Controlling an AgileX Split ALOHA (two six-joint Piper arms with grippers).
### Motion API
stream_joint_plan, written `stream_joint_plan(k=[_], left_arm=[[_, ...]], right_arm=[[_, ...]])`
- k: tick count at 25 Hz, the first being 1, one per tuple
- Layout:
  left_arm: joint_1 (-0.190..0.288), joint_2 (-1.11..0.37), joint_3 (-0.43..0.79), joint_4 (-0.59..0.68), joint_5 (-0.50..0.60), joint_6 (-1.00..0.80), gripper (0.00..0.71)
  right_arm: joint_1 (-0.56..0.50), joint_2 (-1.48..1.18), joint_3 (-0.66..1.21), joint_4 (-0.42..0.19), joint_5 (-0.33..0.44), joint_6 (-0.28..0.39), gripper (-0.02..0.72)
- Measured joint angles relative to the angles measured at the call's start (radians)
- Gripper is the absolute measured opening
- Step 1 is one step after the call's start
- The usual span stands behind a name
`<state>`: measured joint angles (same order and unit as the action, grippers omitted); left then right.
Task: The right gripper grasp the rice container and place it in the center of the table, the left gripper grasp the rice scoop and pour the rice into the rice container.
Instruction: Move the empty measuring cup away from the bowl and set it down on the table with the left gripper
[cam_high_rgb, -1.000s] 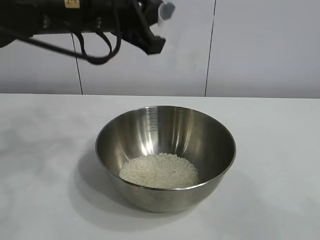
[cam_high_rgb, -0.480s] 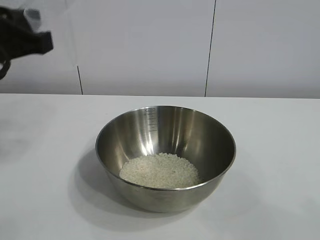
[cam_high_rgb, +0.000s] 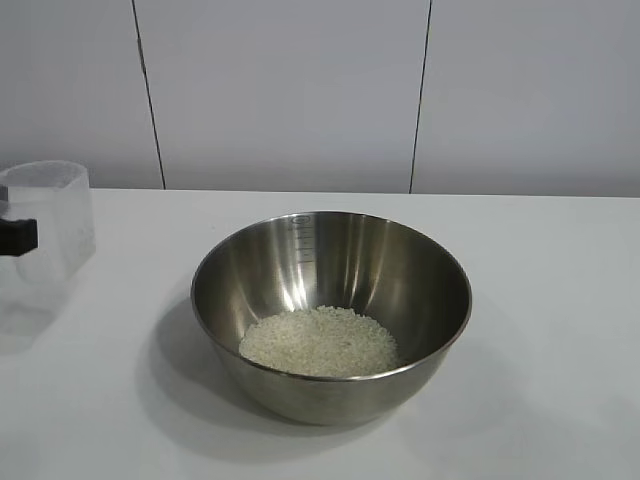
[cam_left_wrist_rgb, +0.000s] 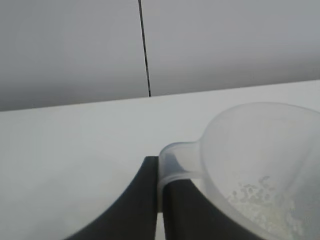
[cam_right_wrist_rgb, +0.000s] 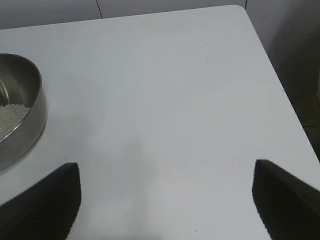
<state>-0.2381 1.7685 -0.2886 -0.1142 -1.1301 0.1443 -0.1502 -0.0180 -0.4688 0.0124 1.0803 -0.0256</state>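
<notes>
The rice container, a shiny steel bowl, stands mid-table with a heap of rice in its bottom. At the far left edge the clear plastic rice scoop is upright, low over the table; I cannot tell whether it touches. My left gripper is shut on the scoop's handle tab. The left wrist view shows its fingers pinching the tab of the rice scoop, with a few grains left inside. My right gripper is open over bare table, to the side of the rice container.
A white panelled wall runs behind the table. In the right wrist view the table ends at a rounded corner and an edge with dark floor beyond.
The left arm has carried the scoop from high above the bowl's rear leftwards and down to the table's left edge. The bowl and the rice have not moved.
</notes>
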Motion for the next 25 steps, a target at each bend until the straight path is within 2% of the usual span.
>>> stream_joint_plan(k=[8,25], left_arm=[[0.001,0.120,-0.070,0.020,-0.001,0.000,0.008],[0.001,0.137,-0.082,0.019,-0.009,0.000,0.008]], right_arm=[[0.000,0.000,0.000,0.000,0.001,0.000,0.639],[0.000,0.000,0.000,0.000,0.001,0.000,0.639]])
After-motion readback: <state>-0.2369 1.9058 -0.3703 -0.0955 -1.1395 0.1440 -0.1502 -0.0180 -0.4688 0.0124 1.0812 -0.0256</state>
